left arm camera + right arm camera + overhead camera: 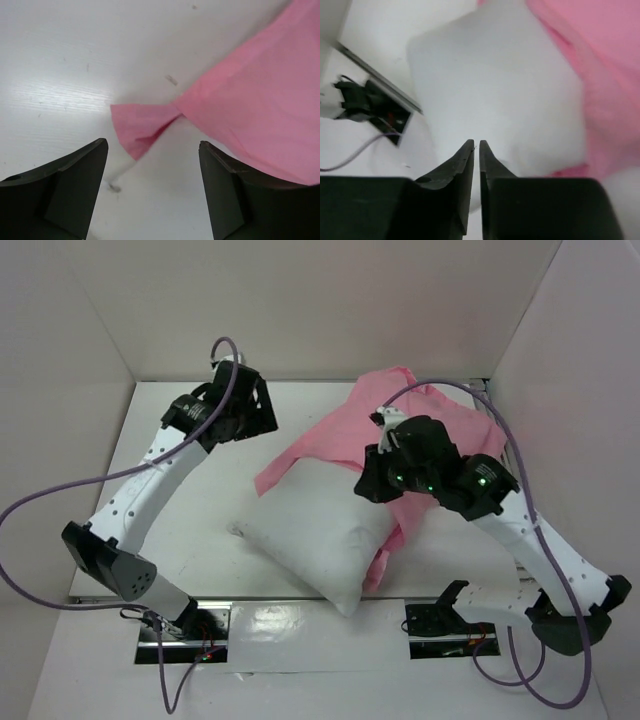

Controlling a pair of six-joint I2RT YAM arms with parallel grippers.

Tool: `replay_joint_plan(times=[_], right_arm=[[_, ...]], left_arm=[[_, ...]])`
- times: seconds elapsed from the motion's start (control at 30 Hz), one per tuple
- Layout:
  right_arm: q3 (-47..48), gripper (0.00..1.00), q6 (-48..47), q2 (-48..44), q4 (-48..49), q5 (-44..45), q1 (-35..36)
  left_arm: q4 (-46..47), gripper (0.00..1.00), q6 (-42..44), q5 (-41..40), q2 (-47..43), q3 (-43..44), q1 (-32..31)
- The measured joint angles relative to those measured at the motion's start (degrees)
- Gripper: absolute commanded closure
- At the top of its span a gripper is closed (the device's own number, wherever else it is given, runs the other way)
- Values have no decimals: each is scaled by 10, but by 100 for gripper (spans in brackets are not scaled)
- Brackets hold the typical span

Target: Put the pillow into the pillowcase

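The white pillow point(315, 535) lies at the table's middle, one corner pointing to the near edge. The pink pillowcase point(400, 425) is spread behind it and runs under its right side. My left gripper point(258, 420) is open and empty at the back left, above the bare table. In the left wrist view point(152, 150), a loose corner of the pillowcase point(137, 127) lies just ahead of its jaws. My right gripper point(368, 485) is shut and empty, hovering over the pillow's far right part. In the right wrist view point(476, 145), the pillow point(495, 85) fills the middle and the pillowcase point(600, 75) lies to the right.
White walls point(70, 360) enclose the table at the back and on both sides. Purple cables point(60, 495) loop from both arms. The arm bases and a shiny metal strip point(300, 615) line the near edge. A black base mount point(370, 102) shows in the right wrist view.
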Motion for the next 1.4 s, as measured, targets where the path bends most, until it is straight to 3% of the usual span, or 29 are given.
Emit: replay_joint_plan(times=[0.1, 0.27, 0.4, 0.53, 0.63, 0.73, 0.8, 0.9, 1.13, 1.27, 1.4], right_arm=[[-30, 100, 12, 38, 80, -44, 20], [-113, 100, 30, 136, 146, -70, 64], [-129, 100, 54, 170, 101, -17, 43], [-119, 100, 63, 160, 45, 42, -29], [-92, 90, 54, 159, -2, 89, -88], [-38, 47, 40, 170, -14, 132, -120], [7, 18, 31, 181, -10, 153, -122], [45, 2, 24, 182, 0, 169, -100], [40, 0, 72, 177, 3, 175, 0], [2, 0, 139, 184, 3, 204, 70], [-54, 0, 207, 202, 7, 249, 82]], left_arm=[[57, 18, 16, 47, 16, -64, 64], [125, 21, 25, 120, 106, -134, 79], [144, 21, 21, 157, 115, -200, 46], [187, 19, -11, 158, 37, -288, -48], [185, 16, -32, 163, -54, -334, -127], [162, 8, -41, 168, -116, -340, -178], [148, 4, -40, 154, -142, -341, -173], [144, 0, -34, 127, -157, -349, -145], [220, 0, 24, 77, -114, -427, -110], [313, 0, 59, 102, -70, -470, -77], [407, 2, 78, 160, -33, -490, -50]])
